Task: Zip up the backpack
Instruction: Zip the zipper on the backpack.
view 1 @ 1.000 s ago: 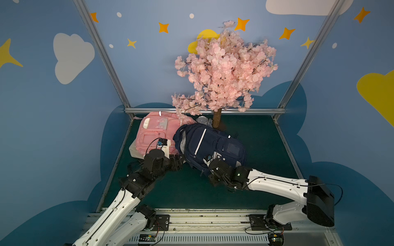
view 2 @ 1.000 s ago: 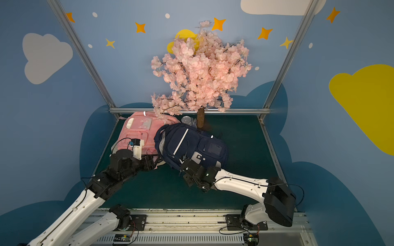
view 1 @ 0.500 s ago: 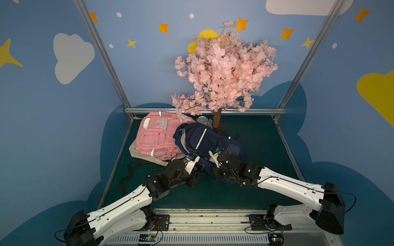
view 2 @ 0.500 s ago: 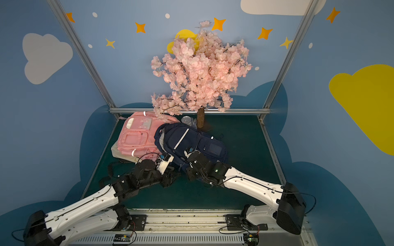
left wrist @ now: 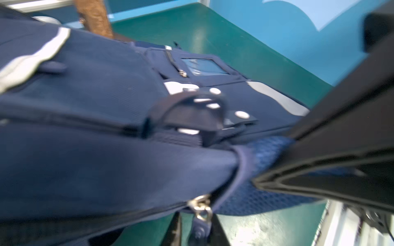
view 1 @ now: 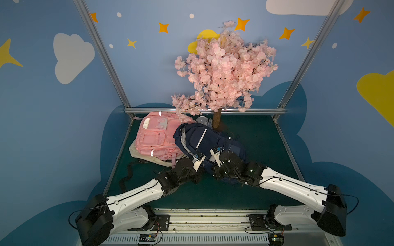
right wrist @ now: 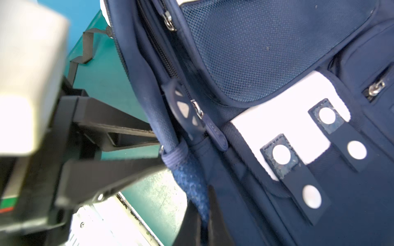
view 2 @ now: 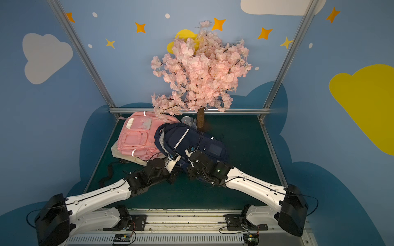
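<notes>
The navy backpack (view 1: 210,141) (view 2: 191,141) lies on the green mat, and pale lining shows where its far-left end gapes. Both arms meet at its near corner. In the left wrist view a blurred silver zipper pull (left wrist: 201,209) sits between the narrow jaws of my left gripper (left wrist: 197,231). The right wrist view shows that gripper (right wrist: 161,149) reaching the same corner from the side. My right gripper (right wrist: 203,223) is shut on the bag's blue mesh fabric (right wrist: 191,183), also seen pinched in the left wrist view (left wrist: 266,149). A second pull (right wrist: 214,130) hangs nearby.
A pink backpack (view 1: 155,138) on a cream bag lies left of the navy one, touching it. The blossom tree's trunk (view 1: 217,119) and a metal can (view 1: 202,121) stand just behind. A black strap (view 1: 128,173) trails on the mat at front left. Metal frame rails edge the mat.
My left arm swung from beside the pink backpack across to the navy bag's near corner, and its jaws narrowed round the zipper pull. My right gripper stayed shut on the bag and shifted slightly.
</notes>
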Controlling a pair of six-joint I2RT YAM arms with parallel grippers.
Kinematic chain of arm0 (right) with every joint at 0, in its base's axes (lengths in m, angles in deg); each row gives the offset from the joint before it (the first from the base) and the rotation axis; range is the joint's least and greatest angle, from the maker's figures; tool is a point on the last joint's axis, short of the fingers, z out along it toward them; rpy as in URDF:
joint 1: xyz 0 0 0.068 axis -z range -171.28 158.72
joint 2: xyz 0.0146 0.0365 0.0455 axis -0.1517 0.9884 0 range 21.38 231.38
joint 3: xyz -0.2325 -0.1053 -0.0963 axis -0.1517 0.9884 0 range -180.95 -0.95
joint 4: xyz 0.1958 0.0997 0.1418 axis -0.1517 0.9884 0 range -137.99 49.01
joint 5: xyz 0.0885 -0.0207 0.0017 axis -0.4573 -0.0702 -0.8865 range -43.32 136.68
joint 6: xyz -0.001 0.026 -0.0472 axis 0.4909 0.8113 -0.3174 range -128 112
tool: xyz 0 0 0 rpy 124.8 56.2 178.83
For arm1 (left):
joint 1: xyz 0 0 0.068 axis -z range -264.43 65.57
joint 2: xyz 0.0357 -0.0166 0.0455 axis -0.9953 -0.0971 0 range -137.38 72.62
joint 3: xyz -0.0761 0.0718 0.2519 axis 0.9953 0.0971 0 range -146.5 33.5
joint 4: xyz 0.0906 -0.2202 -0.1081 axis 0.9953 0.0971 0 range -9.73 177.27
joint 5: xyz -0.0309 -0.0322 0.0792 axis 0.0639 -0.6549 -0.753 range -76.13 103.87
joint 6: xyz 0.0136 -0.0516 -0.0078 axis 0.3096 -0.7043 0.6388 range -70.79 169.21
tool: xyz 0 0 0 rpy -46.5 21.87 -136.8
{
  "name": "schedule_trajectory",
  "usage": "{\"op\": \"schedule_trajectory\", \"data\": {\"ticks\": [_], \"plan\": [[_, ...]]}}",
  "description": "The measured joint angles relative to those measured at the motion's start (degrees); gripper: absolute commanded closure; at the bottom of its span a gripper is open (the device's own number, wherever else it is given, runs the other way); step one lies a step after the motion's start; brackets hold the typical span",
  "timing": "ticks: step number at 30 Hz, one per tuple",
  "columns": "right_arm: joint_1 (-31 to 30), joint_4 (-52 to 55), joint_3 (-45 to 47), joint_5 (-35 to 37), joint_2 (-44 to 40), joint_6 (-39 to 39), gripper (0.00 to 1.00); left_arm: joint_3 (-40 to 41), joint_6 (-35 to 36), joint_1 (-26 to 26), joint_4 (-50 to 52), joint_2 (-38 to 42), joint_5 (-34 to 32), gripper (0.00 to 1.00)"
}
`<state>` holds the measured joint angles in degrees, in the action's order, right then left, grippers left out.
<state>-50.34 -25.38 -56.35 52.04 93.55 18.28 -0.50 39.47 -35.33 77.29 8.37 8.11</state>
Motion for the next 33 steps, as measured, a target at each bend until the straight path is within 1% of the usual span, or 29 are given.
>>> {"op": "schedule_trajectory", "data": {"ticks": [3,7,12,18,21,24,28,31,33], "plan": [[0.11,-0.11,0.02,-0.07,-0.17,0.35,1.00,0.00,0.31,0.22,-0.33,0.09,-1.55,0.89],[0.11,-0.26,0.35,0.55,-0.52,0.48,1.00,0.00,0.59,0.57,-0.24,0.63,-1.79,0.93],[0.00,0.26,0.61,3.78,-0.90,-0.09,1.00,0.00,0.52,0.63,0.98,3.32,-1.46,0.95],[-0.04,1.84,3.17,6.86,-2.32,-3.82,1.00,-0.07,0.13,0.39,4.85,6.84,-2.05,0.96],[-0.07,2.99,5.09,8.50,-3.85,-5.35,1.00,-0.92,-0.79,-0.92,7.82,7.74,-3.06,0.97],[0.04,5.18,6.73,11.39,-5.64,-5.60,1.00,-2.10,-1.97,-3.91,10.27,8.04,-3.48,0.97],[2.03,7.63,7.87,13.94,-7.06,-4.00,1.00,-2.54,-3.63,-7.96,11.52,8.17,-1.70,0.97],[4.46,7.74,8.72,13.57,-8.00,-2.60,1.00,-2.58,-3.76,-8.04,11.47,8.09,1.29,0.97],[5.79,8.00,9.25,13.22,-8.57,-2.32,1.00,-3.02,-3.56,-6.93,11.47,7.67,1.99,0.98]]}}
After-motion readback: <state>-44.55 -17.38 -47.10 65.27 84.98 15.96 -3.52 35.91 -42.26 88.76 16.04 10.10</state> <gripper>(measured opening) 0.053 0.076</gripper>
